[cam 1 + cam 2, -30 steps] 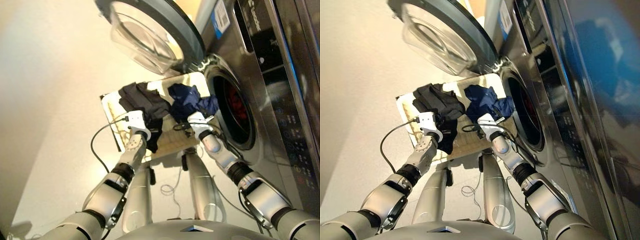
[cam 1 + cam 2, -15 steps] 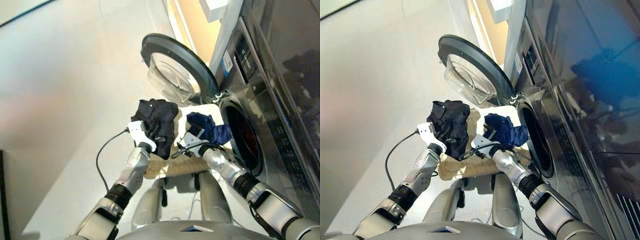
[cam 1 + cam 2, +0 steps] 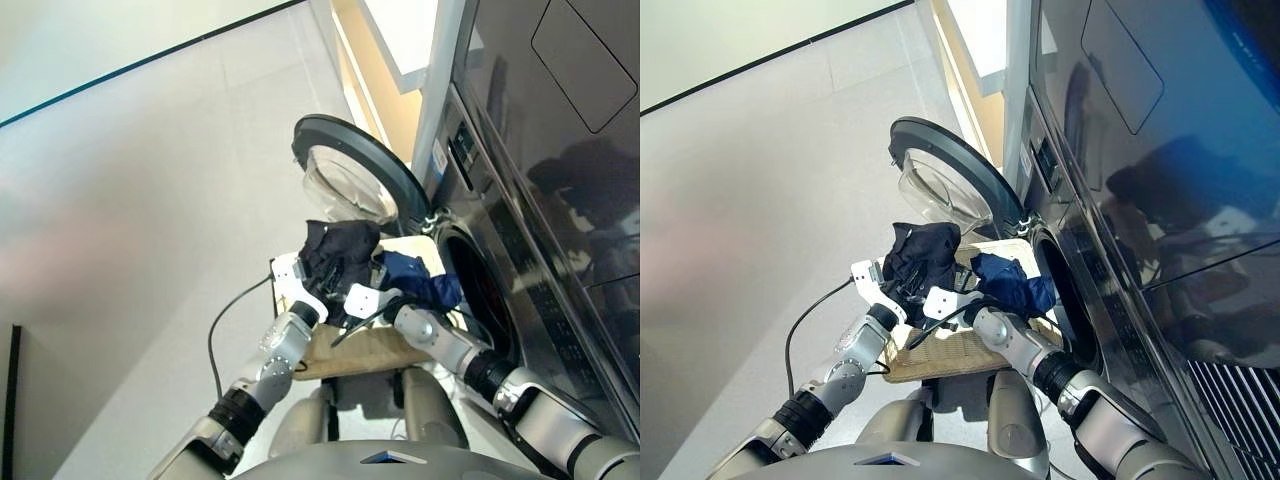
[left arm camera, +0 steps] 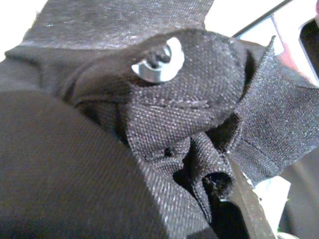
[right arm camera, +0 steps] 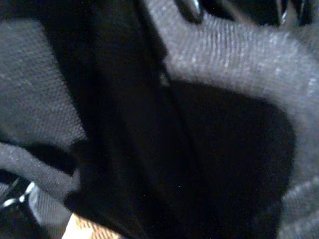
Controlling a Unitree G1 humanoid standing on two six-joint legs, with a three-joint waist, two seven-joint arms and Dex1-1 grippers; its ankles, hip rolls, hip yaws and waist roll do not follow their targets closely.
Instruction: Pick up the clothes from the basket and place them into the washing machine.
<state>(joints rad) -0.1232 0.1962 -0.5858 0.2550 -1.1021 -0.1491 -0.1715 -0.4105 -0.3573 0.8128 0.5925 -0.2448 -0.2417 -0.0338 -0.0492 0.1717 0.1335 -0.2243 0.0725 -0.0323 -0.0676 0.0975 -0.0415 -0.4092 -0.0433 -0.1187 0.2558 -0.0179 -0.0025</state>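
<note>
The black garment [image 3: 340,250] is bunched up over the left half of the cream woven basket [image 3: 370,350]. My left gripper [image 3: 322,290] is shut on it, and black cloth [image 4: 189,109] with a metal snap fills the left wrist view. My right gripper [image 3: 347,304] reaches across to the same garment's lower edge, and dark cloth [image 5: 224,74] covers its view. The navy garment [image 3: 415,283] lies on the basket's right side, beside the washing machine's [image 3: 520,250] drum hole [image 3: 478,290]. The coral-red garment does not show clearly.
The round porthole door [image 3: 355,180] stands swung open behind the basket. A dark flat-panelled appliance [image 3: 560,60] sits above the machine. A black cable [image 3: 215,340] loops from my left wrist over the pale floor on the left.
The camera has tilted up and the whole picture shifted. My right gripper left the navy garment and came over to the black one beside my left gripper. The black garment is more bunched.
</note>
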